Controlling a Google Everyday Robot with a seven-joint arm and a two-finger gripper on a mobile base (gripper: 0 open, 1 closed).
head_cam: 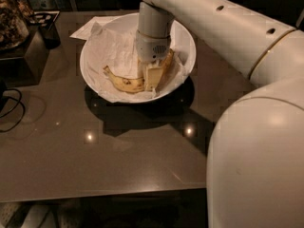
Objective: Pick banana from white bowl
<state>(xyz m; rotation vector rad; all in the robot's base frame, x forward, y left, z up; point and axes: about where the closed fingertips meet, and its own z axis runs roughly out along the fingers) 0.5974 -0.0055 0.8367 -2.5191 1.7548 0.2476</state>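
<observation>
Resting gripper [154,78] in white bowl [88,44] at middle of banana [123,82]; lies crosswise, stem pointing left; clamped or not, cannot tell.

Banana [124,82]: curved, yellow, brown-spotted. Lying flat on crumpled white paper [112,46] inside white bowl [186,37], toward the near rim; thin tip to the left, right end visible past gripper [153,76]. Bowl large, round, shallow, upright on dark surface [118,160]. Gripper pointing down inside bowl, at banana's middle.
</observation>
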